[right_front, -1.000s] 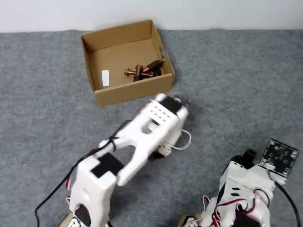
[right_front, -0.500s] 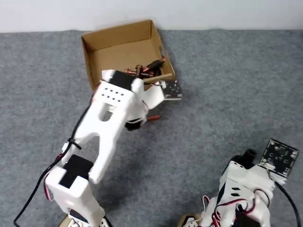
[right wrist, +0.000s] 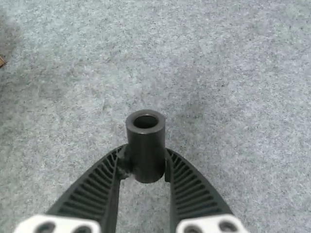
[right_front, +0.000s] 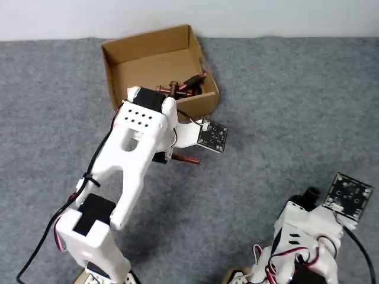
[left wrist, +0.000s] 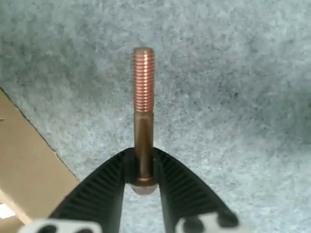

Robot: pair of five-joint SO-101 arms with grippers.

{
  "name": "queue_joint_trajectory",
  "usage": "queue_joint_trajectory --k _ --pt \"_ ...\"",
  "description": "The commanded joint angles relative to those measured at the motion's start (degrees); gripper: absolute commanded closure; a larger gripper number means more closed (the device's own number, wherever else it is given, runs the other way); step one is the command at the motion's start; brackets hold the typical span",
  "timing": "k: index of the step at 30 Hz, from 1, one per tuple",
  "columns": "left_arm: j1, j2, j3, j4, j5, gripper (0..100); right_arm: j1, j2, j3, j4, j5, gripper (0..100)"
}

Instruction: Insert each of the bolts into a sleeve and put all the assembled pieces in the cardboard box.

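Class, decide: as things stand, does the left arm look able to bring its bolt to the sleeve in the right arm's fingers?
Probably yes: only bare carpet lies between the bolt and the right arm, and the sleeve shows its open bore past the fingers. The gap is wide, though.

Copper bolt [left wrist: 144,116] and black sleeve [right wrist: 145,145] each clamped in jaws

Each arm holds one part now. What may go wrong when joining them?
1. The left claw pinches the bolt only near its head, so the bolt may tilt when it is pressed into the sleeve.
2. The right claw grips the sleeve at one end, so an off-centre bolt may catch the rim and push it loose.
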Motion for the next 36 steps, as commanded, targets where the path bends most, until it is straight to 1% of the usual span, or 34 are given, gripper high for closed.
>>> queue_joint_trajectory --k 1,3,5,10,12,18,20,23,27,29,34,36 --pt "-0.97 -3.69 -0.48 1.58 7.12 93 0.75 -0.13 -0.44 -1.63 -0.35 99.1" --pt "-1.05 -3.69 -0.57 1.58 12.75 89 0.75 -0.13 -0.44 -1.71 -0.35 99.1" --pt "-1.05 -3.78 -0.57 1.58 16.09 87 0.75 -0.13 -0.44 -1.71 -0.35 99.1" --pt "-1.14 -3.78 -3.21 1.58 20.92 87 0.75 0.04 -0.44 -1.71 -0.35 99.0" --pt "-1.23 -3.78 -5.58 1.58 25.67 87 0.75 0.04 -0.44 -1.71 -0.35 99.0" --pt "-0.88 -3.69 -10.59 1.58 49.93 87 0.75 -0.04 -0.44 -1.71 -0.35 99.0" --pt "-0.88 -3.69 -10.68 1.58 56.88 91 0.75 -0.04 -0.44 -1.71 -0.35 99.0" --pt "-1.41 -3.16 -9.36 1.58 67.16 99 0.75 -0.13 -0.44 -1.71 -0.35 99.0" --pt "-0.53 -3.52 -5.41 1.58 80.35 99 0.75 -0.13 -0.44 -1.71 -0.35 99.0" --pt "0.18 -3.16 -4.09 1.58 89.49 99 0.75 -0.13 -0.44 -1.71 -0.35 99.0" --pt "0.79 -3.08 0.84 1.49 115.43 99 0.75 -0.13 -0.18 -1.71 -0.35 99.0" --pt "0.70 -3.08 2.07 1.49 123.52 99 0.75 -0.13 -0.18 -1.71 -0.35 99.0"
